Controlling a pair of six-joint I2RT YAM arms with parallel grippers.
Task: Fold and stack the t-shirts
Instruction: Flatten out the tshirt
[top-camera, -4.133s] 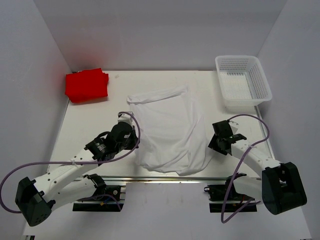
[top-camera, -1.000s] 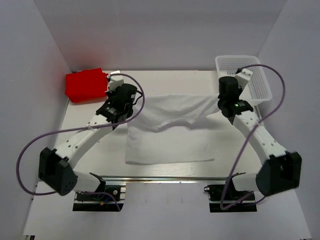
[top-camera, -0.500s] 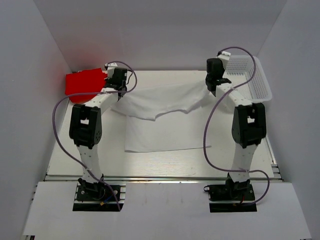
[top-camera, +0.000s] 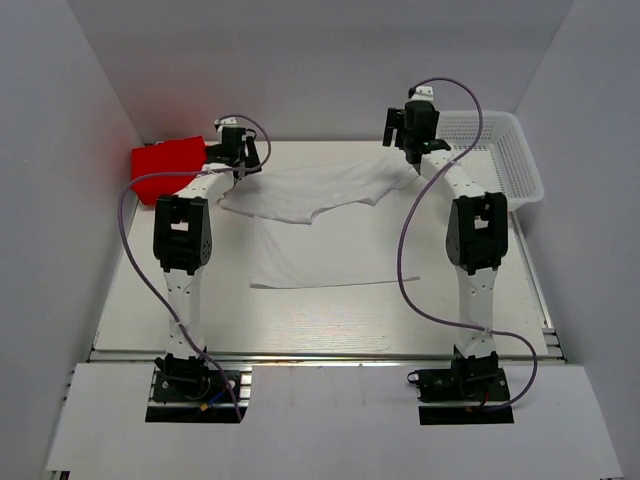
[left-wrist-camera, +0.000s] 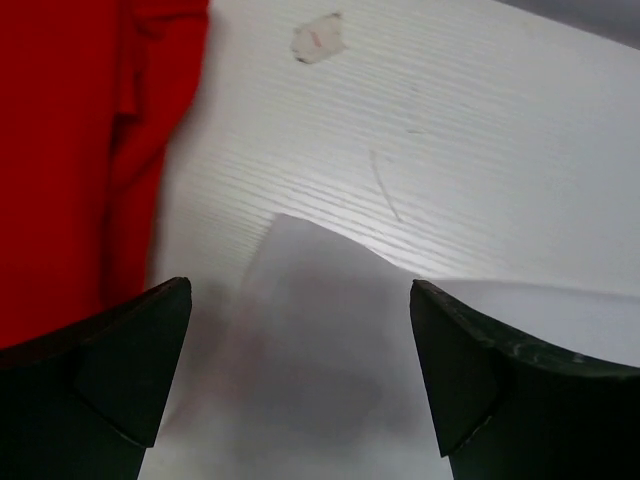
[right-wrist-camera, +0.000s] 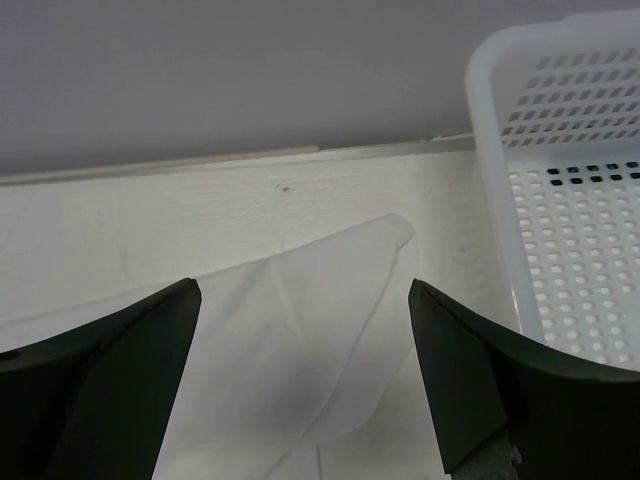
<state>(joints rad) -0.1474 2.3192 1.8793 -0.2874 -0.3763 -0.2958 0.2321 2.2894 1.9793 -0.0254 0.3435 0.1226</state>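
The white t-shirt (top-camera: 325, 235) lies flat on the table, its upper layer folded toward the back edge. One far corner of it (left-wrist-camera: 310, 340) lies under my left gripper (left-wrist-camera: 300, 375), and the other (right-wrist-camera: 320, 330) under my right gripper (right-wrist-camera: 300, 385). Both grippers stand open over the cloth with nothing between their fingers. From above, the left gripper (top-camera: 240, 163) is at the shirt's back left corner. The right gripper (top-camera: 410, 152) is at its back right corner. The red t-shirt (top-camera: 166, 168) sits folded at the back left, and its edge (left-wrist-camera: 70, 150) is just left of my left gripper.
A white mesh basket (top-camera: 500, 160) stands at the back right, its wall (right-wrist-camera: 560, 190) close to the right of my right gripper. The back wall runs right behind both grippers. Bare table (top-camera: 330, 320) lies between the shirt and the arm bases.
Both grippers have opened and let go of the white shirt's corners. The far edge has dropped onto the table. Both arms reached a little further back.
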